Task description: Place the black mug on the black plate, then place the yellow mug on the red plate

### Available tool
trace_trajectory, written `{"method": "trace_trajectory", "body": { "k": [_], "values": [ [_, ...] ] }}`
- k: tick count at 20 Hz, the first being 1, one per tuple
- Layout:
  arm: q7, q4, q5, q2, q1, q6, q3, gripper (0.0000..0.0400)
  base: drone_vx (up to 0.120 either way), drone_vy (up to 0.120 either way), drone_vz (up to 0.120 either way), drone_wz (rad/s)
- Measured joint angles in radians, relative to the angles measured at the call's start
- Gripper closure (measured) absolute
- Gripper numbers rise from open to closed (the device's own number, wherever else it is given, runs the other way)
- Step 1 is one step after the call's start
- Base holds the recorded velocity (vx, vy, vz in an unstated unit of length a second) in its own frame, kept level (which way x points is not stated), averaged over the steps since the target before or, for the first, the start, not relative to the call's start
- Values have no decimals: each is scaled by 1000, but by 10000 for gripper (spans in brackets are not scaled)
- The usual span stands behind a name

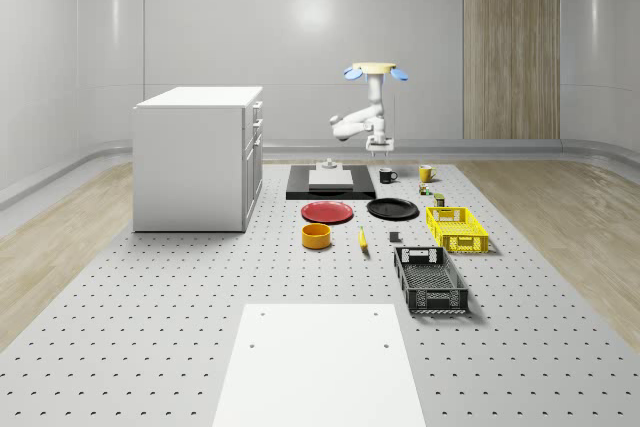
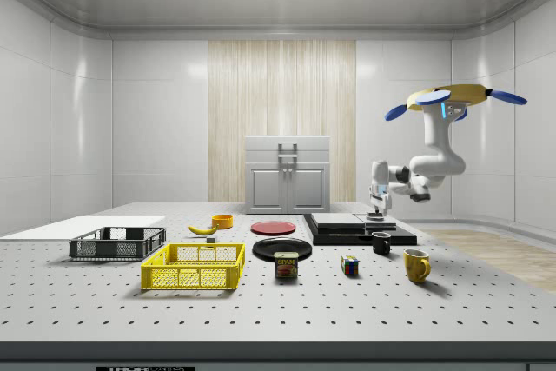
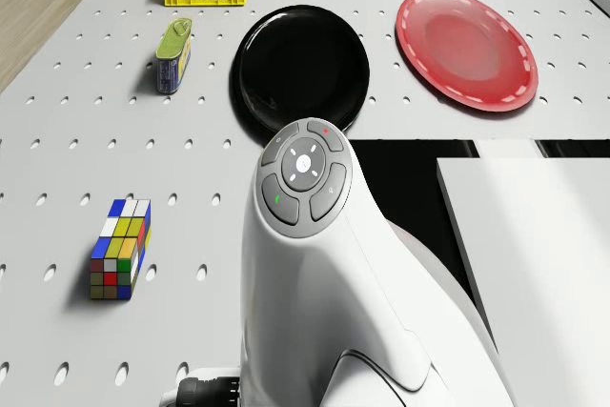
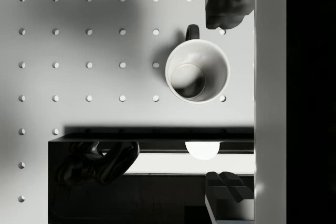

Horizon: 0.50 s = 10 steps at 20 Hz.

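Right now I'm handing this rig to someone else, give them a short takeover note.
Drone hovers beyond the table's far end; gripper hangs open above the black mug, holding nothing.
Black mug stands upright on the table beside the black platform. Yellow mug stands nearby. Black plate and red plate lie bare, side by side.
Done: nothing placed.
Left: black mug onto black plate, then yellow mug onto red plate.
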<state>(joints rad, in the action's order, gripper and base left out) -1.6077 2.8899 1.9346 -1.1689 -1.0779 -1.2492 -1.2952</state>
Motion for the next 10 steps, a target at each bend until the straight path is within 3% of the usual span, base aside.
{"method": "trace_trajectory", "body": {
  "k": [10],
  "values": [
    [-15, -3, -25, -47, -16, -43, -14, 0, 0, 0, -120, 0]
  ]
}}
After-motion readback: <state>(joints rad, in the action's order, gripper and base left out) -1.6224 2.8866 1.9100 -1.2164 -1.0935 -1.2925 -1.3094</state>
